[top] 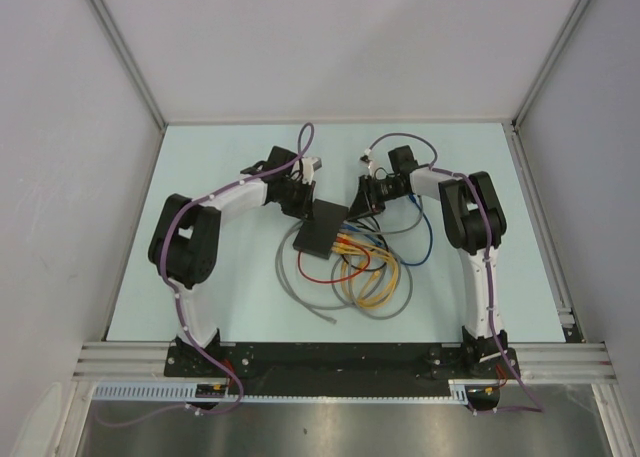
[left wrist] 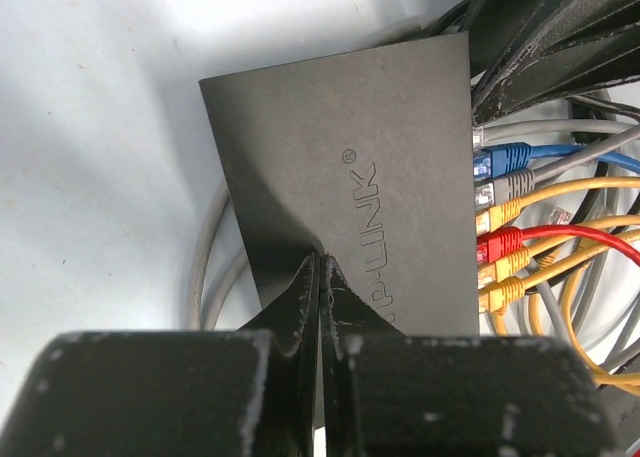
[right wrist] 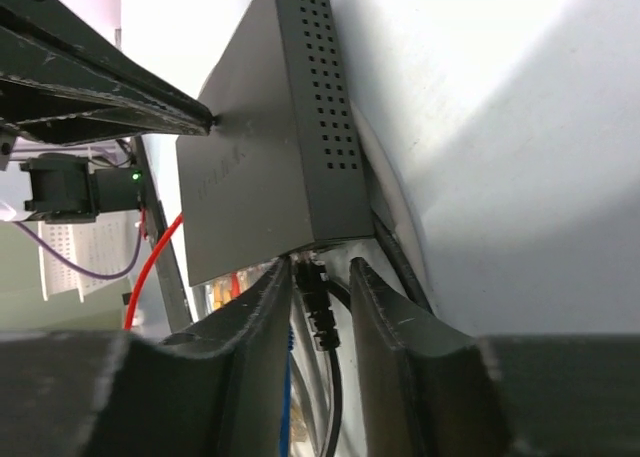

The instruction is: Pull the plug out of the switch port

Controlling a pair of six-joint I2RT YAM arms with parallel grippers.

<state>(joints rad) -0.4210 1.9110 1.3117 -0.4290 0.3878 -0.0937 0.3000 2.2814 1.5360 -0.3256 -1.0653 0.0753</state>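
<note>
1. While the switch [top: 320, 229] lies midway between the desk's [top: 210, 152] near and far edges, our left fingers [left wrist: 300, 302], closed together and empty, press its top, likely pinning it.
2. Our right fingers [right wrist: 250, 327] straddle the black plug [right wrist: 318, 312] at its sockets, slightly apart, not yet clamped.

Port edge: blocked by a tight row of plugs [left wrist: 500, 242]; cables [top: 368, 275] sprawled from it toward the near edge.
Top of switch [left wrist: 340, 167]: left gripper [left wrist: 320, 265], tips together, pressed on it.
Around black plug [right wrist: 316, 312]: right gripper [right wrist: 320, 273] straddled it, slim gaps either side.
Between grippers: narrow gap over the switch's far corner.
Left of switch: table [top: 215, 167] open, one grey cable loop [left wrist: 195, 272] beside it.
Far side: open table to the wall [top: 330, 47].
</note>
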